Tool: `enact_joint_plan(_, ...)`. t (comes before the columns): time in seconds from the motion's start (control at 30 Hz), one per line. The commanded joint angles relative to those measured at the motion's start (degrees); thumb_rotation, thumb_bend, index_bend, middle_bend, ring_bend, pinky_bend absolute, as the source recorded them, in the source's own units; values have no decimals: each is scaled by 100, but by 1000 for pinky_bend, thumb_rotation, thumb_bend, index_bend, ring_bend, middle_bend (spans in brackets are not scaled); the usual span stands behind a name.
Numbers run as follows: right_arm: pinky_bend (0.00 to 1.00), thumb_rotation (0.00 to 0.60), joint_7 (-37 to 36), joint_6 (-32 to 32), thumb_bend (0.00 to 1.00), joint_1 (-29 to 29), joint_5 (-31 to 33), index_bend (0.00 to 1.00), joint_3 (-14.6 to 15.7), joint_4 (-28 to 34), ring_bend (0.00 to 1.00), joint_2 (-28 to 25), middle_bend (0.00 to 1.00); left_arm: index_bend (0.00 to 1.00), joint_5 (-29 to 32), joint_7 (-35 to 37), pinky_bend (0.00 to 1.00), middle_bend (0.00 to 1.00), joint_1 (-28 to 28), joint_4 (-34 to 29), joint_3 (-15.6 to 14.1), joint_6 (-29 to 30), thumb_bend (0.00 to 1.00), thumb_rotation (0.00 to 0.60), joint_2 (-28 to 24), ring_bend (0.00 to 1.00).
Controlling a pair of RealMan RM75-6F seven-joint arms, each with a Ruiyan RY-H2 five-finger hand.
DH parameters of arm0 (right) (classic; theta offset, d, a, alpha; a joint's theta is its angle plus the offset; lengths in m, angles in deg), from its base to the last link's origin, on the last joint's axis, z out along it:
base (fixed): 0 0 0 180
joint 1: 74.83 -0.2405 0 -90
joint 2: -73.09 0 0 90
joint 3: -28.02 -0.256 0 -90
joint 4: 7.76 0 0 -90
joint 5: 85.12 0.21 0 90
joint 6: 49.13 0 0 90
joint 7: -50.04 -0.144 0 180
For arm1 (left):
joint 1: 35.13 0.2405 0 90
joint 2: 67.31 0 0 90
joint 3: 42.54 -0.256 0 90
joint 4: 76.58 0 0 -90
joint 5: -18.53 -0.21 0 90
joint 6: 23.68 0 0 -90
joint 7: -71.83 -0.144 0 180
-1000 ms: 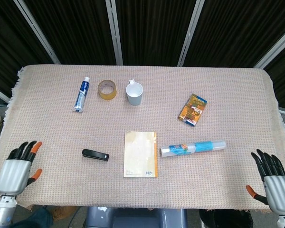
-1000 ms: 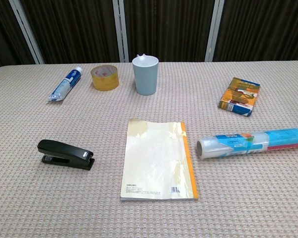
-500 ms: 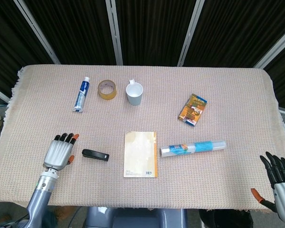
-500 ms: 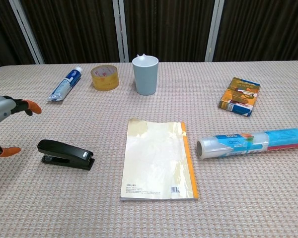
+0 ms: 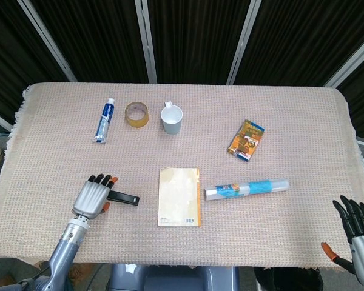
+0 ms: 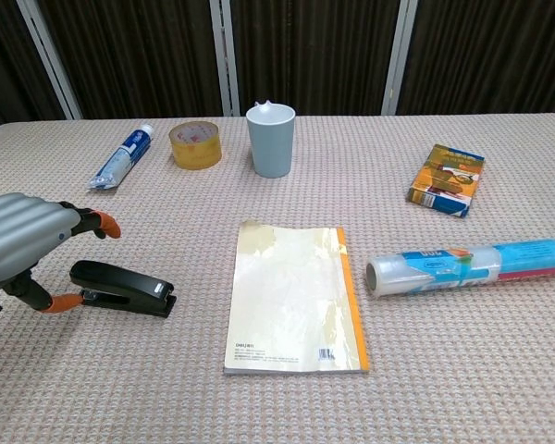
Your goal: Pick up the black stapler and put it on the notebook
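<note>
The black stapler (image 5: 125, 198) (image 6: 125, 287) lies flat on the woven cloth, left of the notebook (image 5: 179, 197) (image 6: 296, 296), a pale book with an orange spine edge. My left hand (image 5: 95, 196) (image 6: 28, 245) hovers over the stapler's left end with fingers spread, thumb low beside the stapler's rear; it holds nothing. My right hand (image 5: 357, 228) is at the table's front right corner, fingers apart, far from both objects, and shows only in the head view.
A roll of plastic wrap (image 5: 247, 188) (image 6: 472, 264) lies right of the notebook. Behind stand a toothpaste tube (image 5: 104, 120), a tape roll (image 5: 136, 114), a blue-grey cup (image 5: 171, 119) and a snack box (image 5: 246, 139). The cloth-covered table (image 5: 303, 121) ends at the front edge.
My left hand has moved right and forward from the table's left edge until it hangs over the stapler's left end. The right hand rose slightly toward the front corner.
</note>
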Motion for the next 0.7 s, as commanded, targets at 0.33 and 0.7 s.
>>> enact_joint_plan(0.33, 0, 600, -17, 27, 159, -16, -64, 0, 4, -25, 0, -18, 0, 308, 386, -77, 347, 312, -401, 186, 23, -362, 302, 600, 333, 246)
enact_joint_plan(0.7, 0, 600, -61, 35, 160, -9, -129, 0, 38, -42, 0, -54, 0, 359, 730, -82, 415, 410, -677, 91, 14, -580, 360, 600, 389, 323)
